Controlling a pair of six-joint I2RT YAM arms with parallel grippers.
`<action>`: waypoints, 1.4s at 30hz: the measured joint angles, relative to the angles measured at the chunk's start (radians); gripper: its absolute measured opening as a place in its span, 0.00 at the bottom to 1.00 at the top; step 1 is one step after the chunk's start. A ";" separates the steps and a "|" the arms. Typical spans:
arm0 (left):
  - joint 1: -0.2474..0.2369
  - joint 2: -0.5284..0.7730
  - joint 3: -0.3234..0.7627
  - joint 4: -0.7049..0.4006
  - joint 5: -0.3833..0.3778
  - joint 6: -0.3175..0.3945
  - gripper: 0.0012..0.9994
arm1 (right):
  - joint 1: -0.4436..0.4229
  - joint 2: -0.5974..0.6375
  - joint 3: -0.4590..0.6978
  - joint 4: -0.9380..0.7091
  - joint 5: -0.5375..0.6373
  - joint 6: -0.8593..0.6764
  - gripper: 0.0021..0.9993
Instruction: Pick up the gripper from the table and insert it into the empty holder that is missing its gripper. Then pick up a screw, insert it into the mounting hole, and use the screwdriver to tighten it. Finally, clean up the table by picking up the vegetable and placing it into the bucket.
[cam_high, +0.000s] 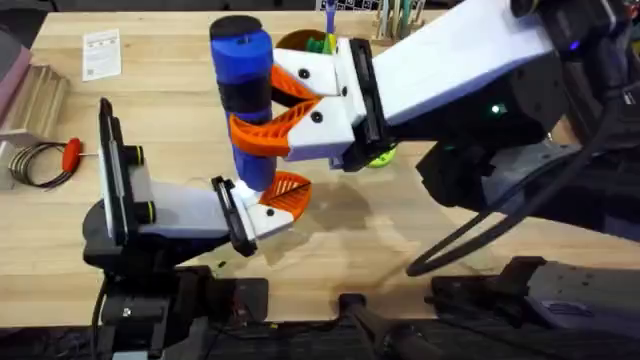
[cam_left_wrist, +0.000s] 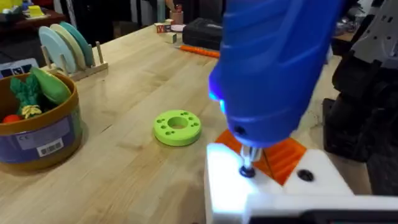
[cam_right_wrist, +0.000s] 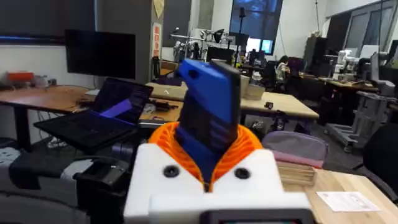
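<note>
Blue screwdriver (cam_high: 242, 95) stands upright mid-table, pinched betw. the right gripper (cam_high: 285, 108)'s orange pads, approx. halfway up its body. Overhead view hides the tip; left wrist view shows it: thin metal bit (cam_left_wrist: 247, 163) down on a hole in the white holder (cam_left_wrist: 273, 186), w/ the orange gripper (cam_left_wrist: 283, 155) seated just behind it. Blue light glows on the driver's side there.

Left gripper (cam_high: 272, 205) sits low on the table under the driver, white mounts w/ orange wedges; cannot tell if its fingers are spread or pressed together.

Right wrist view shows the driver's top end wedged in the orange pads (cam_right_wrist: 239, 152), fingers clamped on it.

Left wrist view also picks up the lime-green disc (cam_left_wrist: 177, 127) on bare wood and the bucket (cam_left_wrist: 40, 124) well off to the side, the vegetable (cam_left_wrist: 50, 84) lying in it among other toys. Overhead, the right arm covers most of the bucket and disc.
</note>
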 joint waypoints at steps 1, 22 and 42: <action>0.000 0.000 0.000 0.000 0.000 0.000 0.01 | 0.000 0.000 0.000 0.000 0.000 0.000 0.02; 0.000 0.000 0.000 0.000 0.000 0.000 0.01 | -0.009 -0.021 0.504 -0.668 -0.060 -0.104 0.02; 0.000 0.000 0.000 0.000 0.000 0.000 0.01 | -0.297 -0.025 0.936 -2.177 0.538 -0.700 0.02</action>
